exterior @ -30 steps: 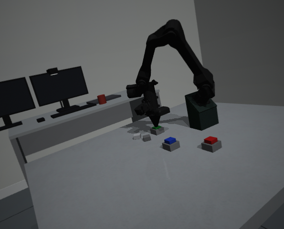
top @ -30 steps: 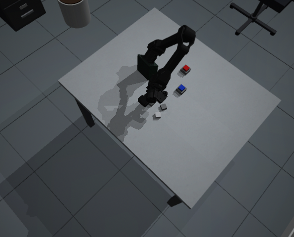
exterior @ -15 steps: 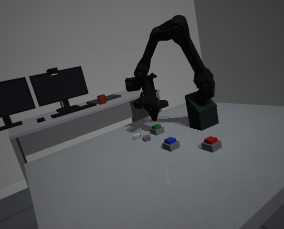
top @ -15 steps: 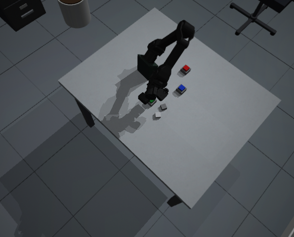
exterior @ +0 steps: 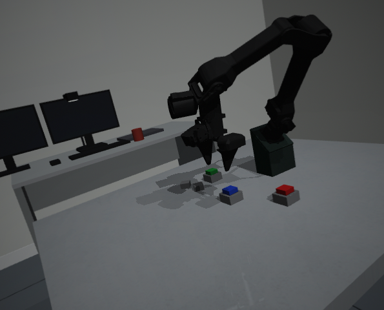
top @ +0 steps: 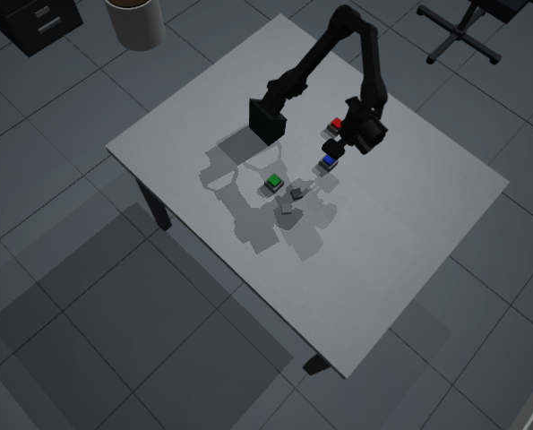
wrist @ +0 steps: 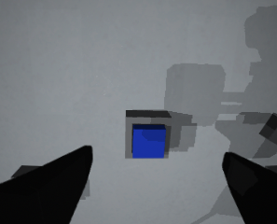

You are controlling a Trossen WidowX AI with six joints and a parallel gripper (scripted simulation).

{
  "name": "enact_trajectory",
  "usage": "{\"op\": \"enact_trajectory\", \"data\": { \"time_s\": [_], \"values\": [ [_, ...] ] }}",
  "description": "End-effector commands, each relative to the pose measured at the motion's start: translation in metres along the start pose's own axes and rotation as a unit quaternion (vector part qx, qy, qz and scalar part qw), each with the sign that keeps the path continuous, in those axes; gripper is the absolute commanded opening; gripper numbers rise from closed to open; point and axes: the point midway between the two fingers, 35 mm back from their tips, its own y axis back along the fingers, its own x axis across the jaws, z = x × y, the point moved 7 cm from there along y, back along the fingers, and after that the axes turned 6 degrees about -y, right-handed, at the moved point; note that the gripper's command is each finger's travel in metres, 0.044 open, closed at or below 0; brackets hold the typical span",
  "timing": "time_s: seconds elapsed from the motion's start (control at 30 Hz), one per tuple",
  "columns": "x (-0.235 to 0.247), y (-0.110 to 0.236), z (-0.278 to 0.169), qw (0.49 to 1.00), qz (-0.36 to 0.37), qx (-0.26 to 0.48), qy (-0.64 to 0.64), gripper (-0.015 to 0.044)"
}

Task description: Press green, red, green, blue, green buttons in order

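Note:
The gripper (exterior: 217, 166) (wrist: 157, 151) is open, its two fingertips wide apart with nothing between them. It hangs above the table over the blue button (top: 329, 159) (exterior: 230, 190) (wrist: 148, 142), which shows between and a little ahead of the fingertips in the wrist view. The red button (top: 336, 123) (exterior: 284, 189) stands beside the arm in the top view. The green button (top: 274, 180) (exterior: 212, 171) stands on the other side of the blue one. All three caps stand up from their grey bases. The gripper touches no button.
Two small grey blocks lie near the green button: a darker one (top: 296, 193) (exterior: 197, 186) and a lighter one (top: 286, 209) (exterior: 185, 184). Part of a block (wrist: 275, 132) shows at the right edge of the wrist view. The arm's shadow falls across both blocks.

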Motion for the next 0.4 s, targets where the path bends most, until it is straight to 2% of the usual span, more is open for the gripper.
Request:
{"op": "enact_trajectory", "data": {
  "time_s": [0.0, 0.13, 0.37],
  "values": [
    [0.066, 0.012, -0.016, 1.000, 0.018, 0.003, -0.001, 0.0400],
    [0.125, 0.026, -0.048, 0.999, 0.043, 0.011, 0.002, 0.0400],
    [0.130, 0.027, -0.052, 0.999, 0.045, 0.013, 0.003, 0.0400]
  ]
}}
